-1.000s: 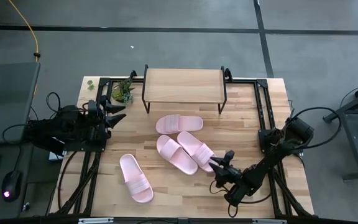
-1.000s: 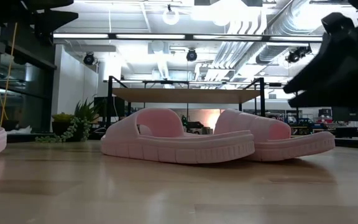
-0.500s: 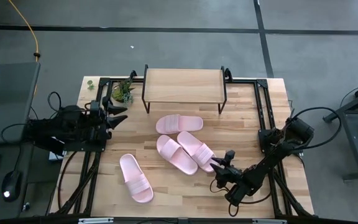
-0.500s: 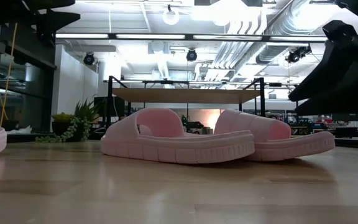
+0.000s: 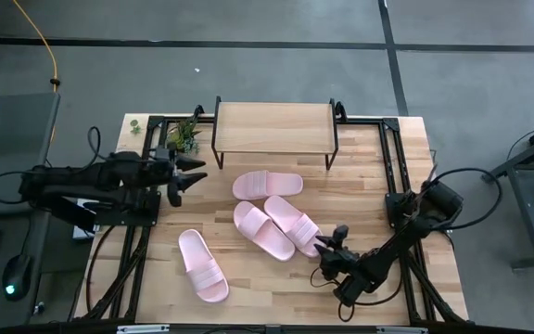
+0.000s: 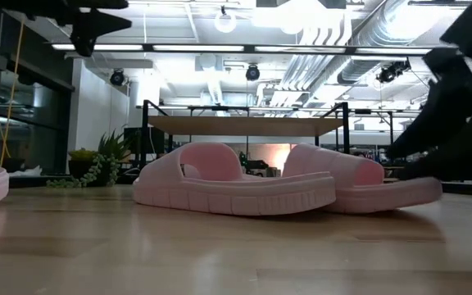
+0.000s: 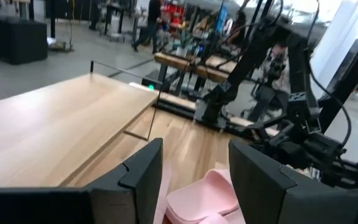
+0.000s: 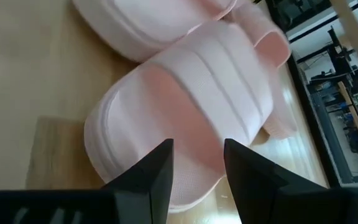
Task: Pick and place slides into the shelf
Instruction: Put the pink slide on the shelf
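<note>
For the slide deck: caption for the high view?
Right gripper open at a pink slide; left gripper open near the empty shelf.

Shelf (image 5: 273, 127) upper centre; three slides (image 5: 267, 185) clustered just below it — a fourth (image 5: 202, 265) apart, lower left

An industrial lab: exposed ceiling ducts (image 6: 359, 33), workbenches (image 7: 197, 62) behind.

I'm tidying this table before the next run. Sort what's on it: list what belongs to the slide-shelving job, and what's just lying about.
Belongs to the job:
- four pink slides
- shelf, nothing on its top board
- right gripper, open at the nearest slide
- left gripper, open, above the table

Lying about:
- small green plant beside the shelf
</note>
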